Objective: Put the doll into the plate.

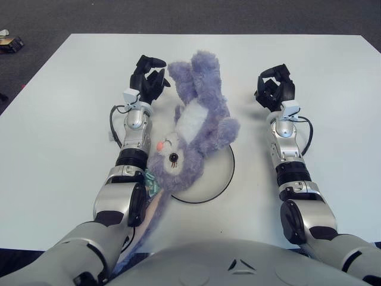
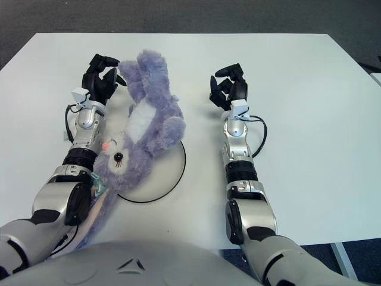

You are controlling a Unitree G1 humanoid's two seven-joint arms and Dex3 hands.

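Observation:
A purple plush doll (image 1: pixel 199 119) with a white belly lies on its back across the white table. Its head (image 1: pixel 172 159) overlaps the left rim of a round white plate (image 1: pixel 217 173) with a dark edge. Its legs point toward the far side and one long ear trails toward my body. My left hand (image 1: pixel 150 76) hovers just left of the doll's feet, fingers loosely curled and holding nothing. Off to the right of the doll, my right hand (image 1: pixel 272 88) is apart from it, fingers relaxed and empty.
The white table (image 1: pixel 333 71) extends wide on both sides. Dark floor lies beyond its far edge, with a small object (image 1: pixel 11 42) on the floor at the far left.

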